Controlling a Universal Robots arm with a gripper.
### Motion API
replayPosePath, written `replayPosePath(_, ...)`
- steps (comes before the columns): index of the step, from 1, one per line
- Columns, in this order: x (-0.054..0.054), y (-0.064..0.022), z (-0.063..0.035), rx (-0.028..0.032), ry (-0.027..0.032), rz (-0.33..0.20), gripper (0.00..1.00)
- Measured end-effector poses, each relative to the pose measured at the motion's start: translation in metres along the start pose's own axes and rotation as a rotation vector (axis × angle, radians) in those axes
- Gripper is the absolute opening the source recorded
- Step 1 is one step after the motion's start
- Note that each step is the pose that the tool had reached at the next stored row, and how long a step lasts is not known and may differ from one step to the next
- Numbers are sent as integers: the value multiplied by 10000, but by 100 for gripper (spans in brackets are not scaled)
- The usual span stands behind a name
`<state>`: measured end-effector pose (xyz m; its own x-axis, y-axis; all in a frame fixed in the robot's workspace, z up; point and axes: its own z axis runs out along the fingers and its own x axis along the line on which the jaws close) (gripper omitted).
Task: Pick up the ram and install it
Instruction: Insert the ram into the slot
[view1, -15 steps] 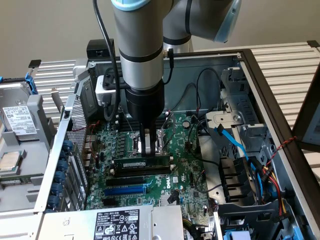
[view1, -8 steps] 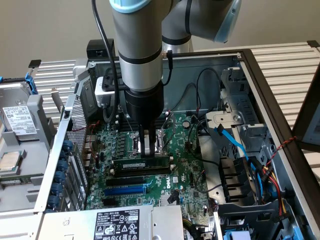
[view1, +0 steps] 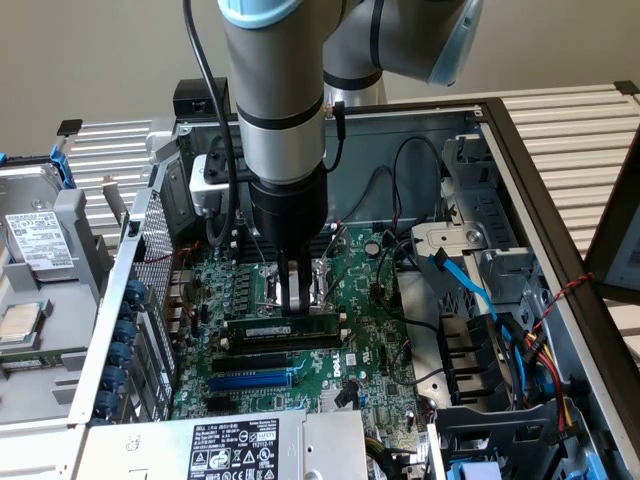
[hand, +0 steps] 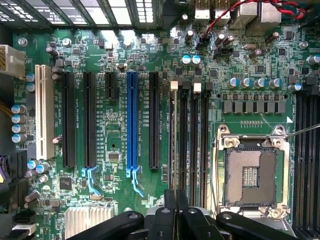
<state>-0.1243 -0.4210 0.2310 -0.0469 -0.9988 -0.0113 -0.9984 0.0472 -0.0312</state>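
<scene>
Now: ram (view1: 283, 327) between fingers (view1: 292, 290) inside case (view1: 520, 150).

Plain beige wall (view1: 100, 50) at the back. White slatted table (view1: 570, 130) under everything, visible at the exterior view's left and right. Dark panel (view1: 615, 230) at that view's right edge. Soft, even light.

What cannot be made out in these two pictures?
1. Back of the ram, exterior view: turned away from the camera.
2. Print on the ram's label, exterior view: too small to read.
3. One end of the memory slots, wrist view: covered by the gripper.
4. Black sticker, exterior view: cut off by the bottom edge.
</scene>
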Motion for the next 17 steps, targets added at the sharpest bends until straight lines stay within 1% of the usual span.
replayPosePath(5,0,1,3,1,-2,12,12)
replayPosePath(10,-1,4,6,0,-36,76,12)
replayPosePath(17,0,4,9,3,-38,92,12)
